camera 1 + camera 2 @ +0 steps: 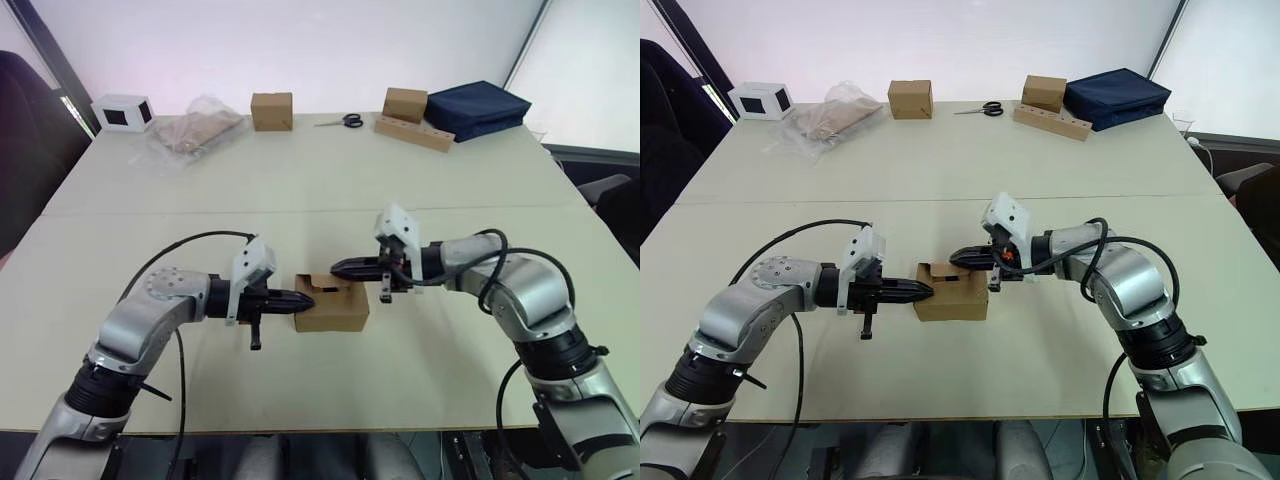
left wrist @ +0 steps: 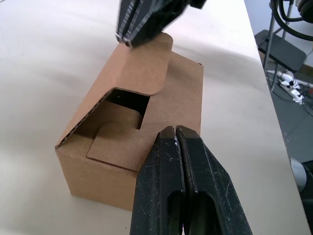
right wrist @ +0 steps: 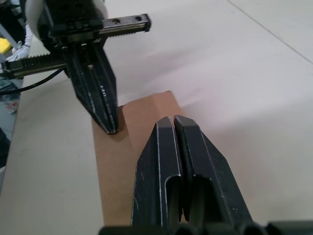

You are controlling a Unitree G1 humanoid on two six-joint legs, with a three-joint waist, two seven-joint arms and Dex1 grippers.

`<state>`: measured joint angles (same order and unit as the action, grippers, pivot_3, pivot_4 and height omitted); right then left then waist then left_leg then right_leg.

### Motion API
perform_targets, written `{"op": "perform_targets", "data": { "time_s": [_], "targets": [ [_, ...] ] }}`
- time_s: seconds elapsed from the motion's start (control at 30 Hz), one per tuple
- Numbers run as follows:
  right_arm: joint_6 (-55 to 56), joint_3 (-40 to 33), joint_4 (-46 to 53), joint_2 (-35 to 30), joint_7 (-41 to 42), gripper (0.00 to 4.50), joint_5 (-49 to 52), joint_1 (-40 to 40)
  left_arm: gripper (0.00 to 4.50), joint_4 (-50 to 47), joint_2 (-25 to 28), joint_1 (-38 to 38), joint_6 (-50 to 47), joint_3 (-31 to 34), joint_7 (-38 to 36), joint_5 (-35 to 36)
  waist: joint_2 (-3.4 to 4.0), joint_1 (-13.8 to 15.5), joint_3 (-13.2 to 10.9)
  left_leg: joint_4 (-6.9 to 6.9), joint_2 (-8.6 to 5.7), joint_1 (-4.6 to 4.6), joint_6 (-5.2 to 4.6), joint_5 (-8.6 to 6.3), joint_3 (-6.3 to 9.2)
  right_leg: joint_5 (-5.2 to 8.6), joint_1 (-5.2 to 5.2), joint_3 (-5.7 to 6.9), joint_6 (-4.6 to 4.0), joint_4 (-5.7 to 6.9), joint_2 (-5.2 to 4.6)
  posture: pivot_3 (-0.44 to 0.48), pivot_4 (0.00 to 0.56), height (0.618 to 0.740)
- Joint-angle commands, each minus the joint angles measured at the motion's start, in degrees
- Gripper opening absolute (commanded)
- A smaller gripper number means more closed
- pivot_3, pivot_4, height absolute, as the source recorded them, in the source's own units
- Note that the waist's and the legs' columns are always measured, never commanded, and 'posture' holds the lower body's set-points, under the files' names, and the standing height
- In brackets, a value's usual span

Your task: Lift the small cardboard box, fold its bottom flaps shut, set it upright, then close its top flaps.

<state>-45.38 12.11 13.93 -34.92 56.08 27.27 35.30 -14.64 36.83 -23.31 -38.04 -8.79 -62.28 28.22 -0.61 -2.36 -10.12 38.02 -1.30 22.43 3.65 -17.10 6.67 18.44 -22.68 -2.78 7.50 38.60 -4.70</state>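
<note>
Small cardboard box (image 1: 331, 305) sits on the table (image 1: 330, 190) between both arms | left gripper (image 1: 304, 299) pinched together, tip at its side | right gripper (image 1: 338, 267) pinched together, over its top flap.

plain brown small cardboard box (image 1: 333, 308), black pincers

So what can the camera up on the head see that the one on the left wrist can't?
The head view takes in the far edge of the table: two more brown boxes, scissors, a white box, a plastic-wrapped bundle and a blue bag. The left wrist view shows the small cardboard box close up, its end partly open with a tab tucked in. Both show the left gripper and right gripper, both shut, at the box.
</note>
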Motion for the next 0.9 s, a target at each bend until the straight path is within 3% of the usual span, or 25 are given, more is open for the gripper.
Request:
{"op": "perform_targets", "data": {
  "time_s": [0.03, 0.7, 0.9],
  "targets": [
    [0.6, 0.0, 2.6, -0.4, 0.4, 0.0, 0.2, -0.4, 0.02, 0.1, 0.3, -0.6, -0.2, 0.1, 0.4, -0.1, 0.0, 0.0, 0.0, 0.0, 0.0, 0.0, 0.0, 0.0, 0.0, 0.0, 0.0, 0.0, 0.0, 0.0, 0.0, 0.0, 0.15, 0.74],
    [1.5, 2.1, 3.8, 0.3, -0.6, 0.0, -1.9, -2.6, 0.02, 1.2, 2.3, -3.5, -4.5, 5.1, -0.9, 5.8, 0.0, 0.0, 0.0, -0.03, 0.0, 0.0, 0.0, 0.0, 0.01, 0.0, -0.01, 0.0, 0.0, -0.03, 0.0, 0.0, 0.15, 0.74],
    [1.8, 1.7, 3.7, 0.5, -0.9, 0.0, -2.0, -2.7, 0.02, 5.7, 0.3, -7.5, -6.0, 8.4, 1.4, 8.2, 0.0, 0.0, 0.0, -0.02, 0.0, 0.0, 0.0, 0.0, 0.02, 0.0, 0.0, 0.01, 0.0, -0.03, 0.0, 0.0, 0.15, 0.74]
  ]
}}
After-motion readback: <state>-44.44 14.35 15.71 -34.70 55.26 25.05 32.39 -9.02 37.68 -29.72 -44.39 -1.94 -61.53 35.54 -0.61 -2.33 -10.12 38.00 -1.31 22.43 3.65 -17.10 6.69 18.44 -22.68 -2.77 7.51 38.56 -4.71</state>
